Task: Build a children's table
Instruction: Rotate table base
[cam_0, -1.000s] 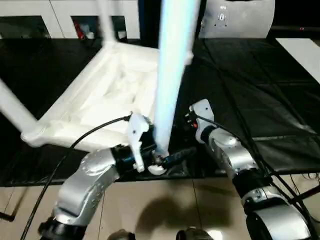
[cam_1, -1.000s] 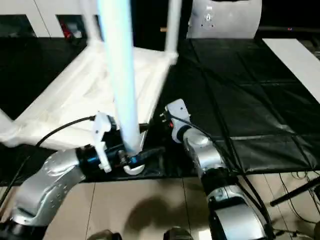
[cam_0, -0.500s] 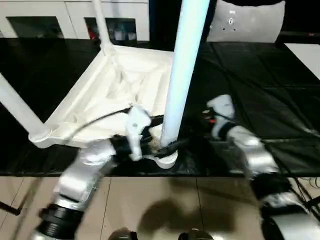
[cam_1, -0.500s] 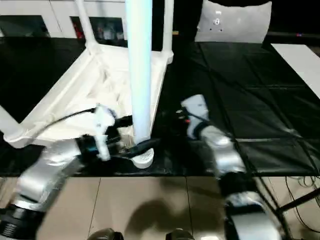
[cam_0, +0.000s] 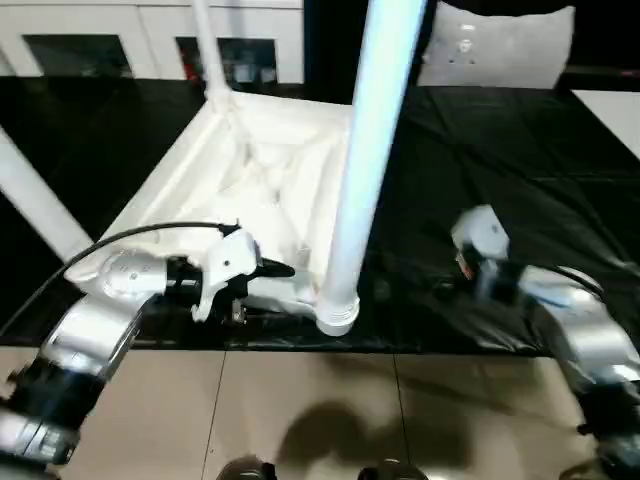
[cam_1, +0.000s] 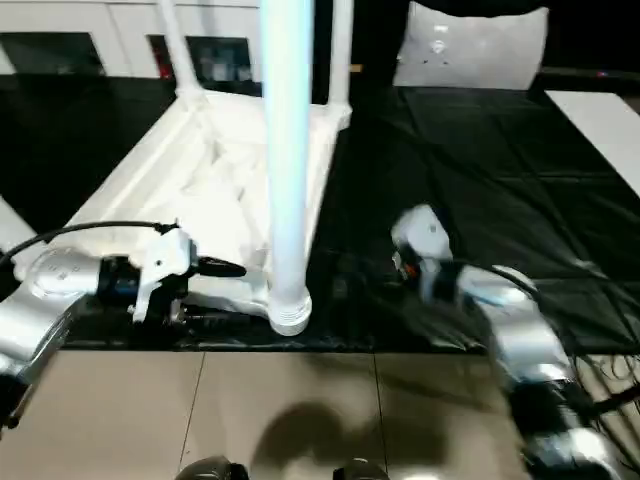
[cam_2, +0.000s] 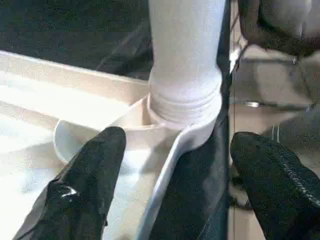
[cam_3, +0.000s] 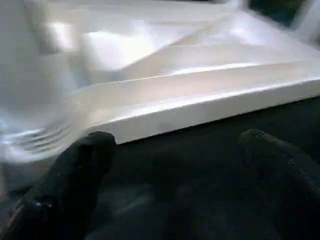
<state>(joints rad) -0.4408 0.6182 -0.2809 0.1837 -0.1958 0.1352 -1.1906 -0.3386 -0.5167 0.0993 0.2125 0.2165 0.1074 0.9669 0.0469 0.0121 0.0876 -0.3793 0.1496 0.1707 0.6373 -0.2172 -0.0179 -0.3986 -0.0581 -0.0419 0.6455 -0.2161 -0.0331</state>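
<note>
table top (cam_0: 250, 190) lying upside down on black mat (cam_0: 480, 160) | legs: near leg (cam_0: 365, 160) standing in its corner socket (cam_0: 337, 315), three others rising from the remaining corners | left gripper (cam_2: 175, 200) and right gripper (cam_3: 175, 170) hanging with jaws apart, gripping nothing | left: likely just flipping upright

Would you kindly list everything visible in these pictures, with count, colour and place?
table top: one, white, upside down on the black mat, ribbed underside up.
table legs: four, white, standing upright in the corner sockets; nearest leg at the front corner, one at the far corner, one at the left edge, one at the far right corner.
mat: black, covering the raised work surface under the table.
floor tiles: beige, nearest the robot.
cabinets: white, along the back.
left hand: black fingers open, beside the nearest leg's socket.
right hand: black fingers open, facing the table top's edge.
</note>
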